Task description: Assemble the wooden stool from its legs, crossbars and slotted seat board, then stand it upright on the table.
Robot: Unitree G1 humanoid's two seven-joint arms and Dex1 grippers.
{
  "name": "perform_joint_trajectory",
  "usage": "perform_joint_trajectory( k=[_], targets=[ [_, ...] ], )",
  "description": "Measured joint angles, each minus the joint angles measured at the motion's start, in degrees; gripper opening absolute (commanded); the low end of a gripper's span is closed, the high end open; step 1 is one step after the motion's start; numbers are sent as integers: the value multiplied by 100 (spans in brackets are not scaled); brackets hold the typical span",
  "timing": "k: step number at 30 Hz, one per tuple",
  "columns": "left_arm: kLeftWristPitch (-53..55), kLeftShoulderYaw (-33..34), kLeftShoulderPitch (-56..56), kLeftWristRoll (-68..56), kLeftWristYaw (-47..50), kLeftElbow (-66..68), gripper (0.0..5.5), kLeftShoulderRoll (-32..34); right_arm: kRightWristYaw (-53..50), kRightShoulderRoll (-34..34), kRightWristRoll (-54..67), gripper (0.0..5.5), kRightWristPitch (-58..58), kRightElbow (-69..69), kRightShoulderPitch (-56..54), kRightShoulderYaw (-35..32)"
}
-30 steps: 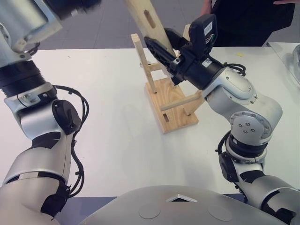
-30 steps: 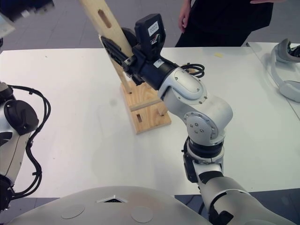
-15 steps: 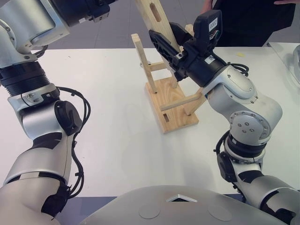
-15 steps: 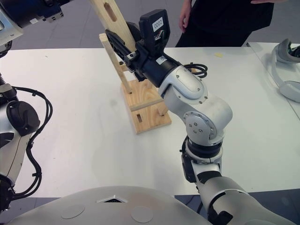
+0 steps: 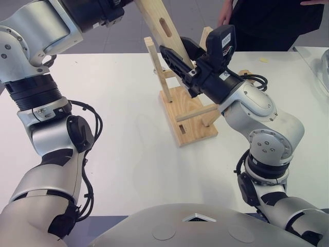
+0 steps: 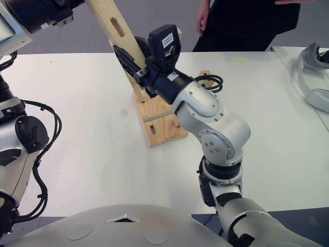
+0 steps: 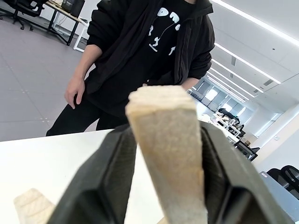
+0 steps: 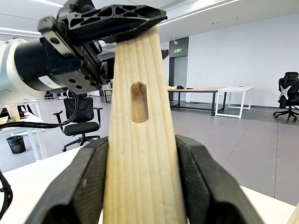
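Observation:
A long wooden leg (image 5: 160, 24) with a slot is held tilted in the air above the part-built stool. My left gripper (image 7: 163, 154) is shut on its upper end. My right gripper (image 5: 175, 54) is shut on it lower down, its fingers (image 8: 84, 186) on both sides of the wood. On the table below lies the slotted seat board (image 5: 191, 117). From it rise an upright leg (image 5: 156, 69), a second leg (image 5: 206, 36) behind, and a crossbar (image 5: 198, 112) between the legs.
A person in black (image 6: 247, 23) stands behind the table's far edge, touching nothing. A grey curved object (image 6: 313, 77) lies at the far right. A small yellow scrap (image 6: 240, 60) lies near the back edge. White table surface (image 5: 128, 154) spreads in front of the stool.
The held leg, with both grippers on it, swung right and then back left and slightly down. My left arm has come further into view at the top left.

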Motion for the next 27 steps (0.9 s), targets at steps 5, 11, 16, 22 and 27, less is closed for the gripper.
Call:
perform_joint_trajectory(
  k=[5,11,16,22,27],
  targets=[
    [7,-25,-141,38,-94,273,125,21,-4,11,-107,211,-6,7,5,5],
    [61,-32,-309,-238,202,346,117,20,10,35,-163,211,-60,-2,4,-6],
    [-71,2,-309,-63,133,444,103,133,-168,334,98,297,161,9,84,-257],
    [-458,129,-291,659,-37,548,103,622,-262,322,15,397,191,35,94,-330],
    [-1408,1250,35,1430,325,724,103,1585,-476,166,-352,423,92,-217,428,-519]
  ],
)
